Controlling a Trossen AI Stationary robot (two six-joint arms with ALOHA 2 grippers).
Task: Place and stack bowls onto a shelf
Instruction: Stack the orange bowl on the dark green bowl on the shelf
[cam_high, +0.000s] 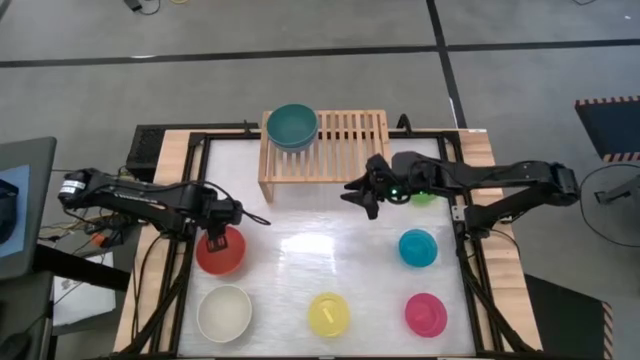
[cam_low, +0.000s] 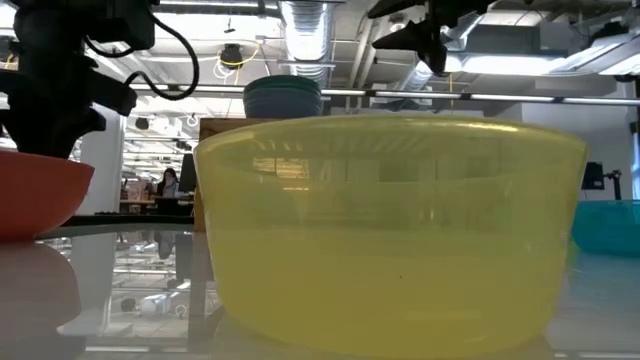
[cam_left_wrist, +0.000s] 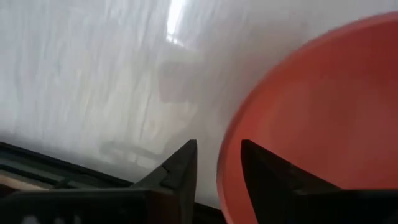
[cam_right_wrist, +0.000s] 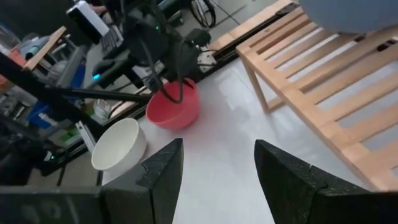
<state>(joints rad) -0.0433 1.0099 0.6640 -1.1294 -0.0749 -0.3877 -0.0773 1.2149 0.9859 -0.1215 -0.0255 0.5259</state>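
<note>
A red bowl (cam_high: 221, 252) stands on the table at the left. My left gripper (cam_high: 217, 238) is open at its far rim, one finger inside (cam_left_wrist: 267, 180) and one outside (cam_left_wrist: 183, 174), with a strip of table showing between the outer finger and the rim (cam_left_wrist: 227, 168). My right gripper (cam_high: 358, 197) is open and empty above the table, just in front of the wooden shelf (cam_high: 345, 140). A dark teal bowl (cam_high: 292, 124) sits nested in a slate blue bowl (cam_right_wrist: 354, 12) on the shelf's left end. A lime green bowl (cam_high: 424, 197) is mostly hidden under the right arm. My left gripper comes at the red bowl's far rim from above, fingers pointing down, one on each side of the wall. The inner finger stands close against the rim; I cannot tell whether it touches. The bowl rests on the table.
A cream white bowl (cam_high: 224, 313), a yellow bowl (cam_high: 328, 313) and a magenta bowl (cam_high: 425, 313) stand along the near edge, and a cyan bowl (cam_high: 417, 247) at the right. The shelf's slats to the right of the stacked bowls are bare. The black frame (cam_high: 190, 200) edges the table.
</note>
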